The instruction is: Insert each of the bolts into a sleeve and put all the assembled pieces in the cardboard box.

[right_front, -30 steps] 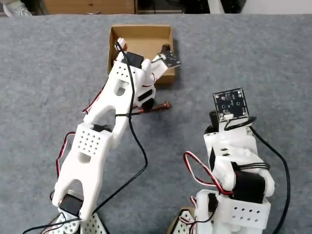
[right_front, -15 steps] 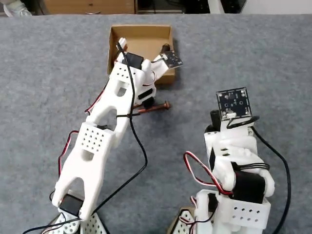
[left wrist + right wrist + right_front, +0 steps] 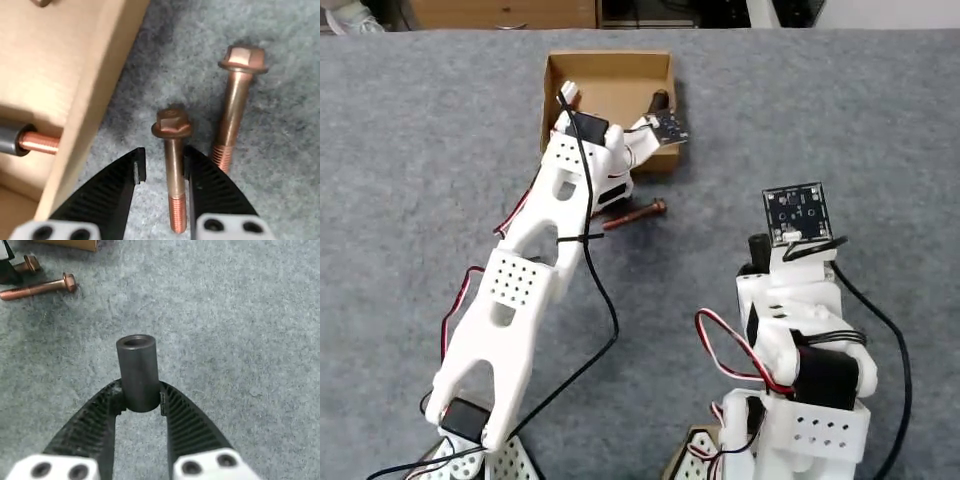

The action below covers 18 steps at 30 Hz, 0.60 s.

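Note:
In the left wrist view my left gripper [image 3: 164, 156] is open and low over the grey mat, its fingers either side of a short copper bolt [image 3: 172, 165]. A longer copper bolt [image 3: 235, 107] lies just beside it. The cardboard box [image 3: 85, 100] is right next to them, and inside it lies an assembled piece [image 3: 22, 141], a dark sleeve with bolt thread sticking out. My right gripper [image 3: 141, 400] is shut on a dark sleeve [image 3: 138, 371] that stands upright. From above, the long bolt [image 3: 635, 213] lies in front of the box [image 3: 610, 75], and the held sleeve [image 3: 758, 248] is at the right arm's tip.
Grey carpet-like mat [image 3: 840, 110] covers the table. The left arm [image 3: 565, 210] stretches diagonally to the box's front wall. Both loose bolts [image 3: 37, 287] lie well off from the right gripper, with open mat between the two arms.
The left arm has shifted slightly toward the box, with about as much of the long bolt showing in the high view. The right arm has barely moved and still holds the sleeve.

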{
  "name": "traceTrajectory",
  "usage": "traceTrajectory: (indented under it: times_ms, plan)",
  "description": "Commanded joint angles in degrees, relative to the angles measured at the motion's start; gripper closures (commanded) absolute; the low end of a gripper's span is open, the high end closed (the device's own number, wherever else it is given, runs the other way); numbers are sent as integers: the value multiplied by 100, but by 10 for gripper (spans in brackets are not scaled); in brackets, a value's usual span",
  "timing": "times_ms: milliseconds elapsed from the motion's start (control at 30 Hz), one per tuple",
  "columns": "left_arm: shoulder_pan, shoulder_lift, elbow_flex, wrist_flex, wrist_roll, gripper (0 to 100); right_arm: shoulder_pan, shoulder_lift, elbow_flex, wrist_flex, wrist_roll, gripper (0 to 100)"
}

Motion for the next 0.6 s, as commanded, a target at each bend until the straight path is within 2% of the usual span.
traceTrajectory:
  times_ms: [0, 67, 167, 233, 433, 567]
  plan:
    - [-18, 13, -211, -176, -35, 869, 110, -48, -31, -132, -44, 997]
    - [-26, 101, -237, -343, 26, 895, 110, -48, -31, -141, -44, 997]
    - [-62, 110, -255, -369, 369, 991, 101, -57, -40, -141, -44, 997]
    - [-88, 110, -448, -290, 589, 976, 75, -57, -31, -255, -44, 997]
    - [-62, 180, -1864, 598, 1222, 981, 57, -119, -84, -985, -44, 997]
    - [-88, 92, -2312, 976, 2022, 981, -462, -673, -101, -1143, -44, 997]
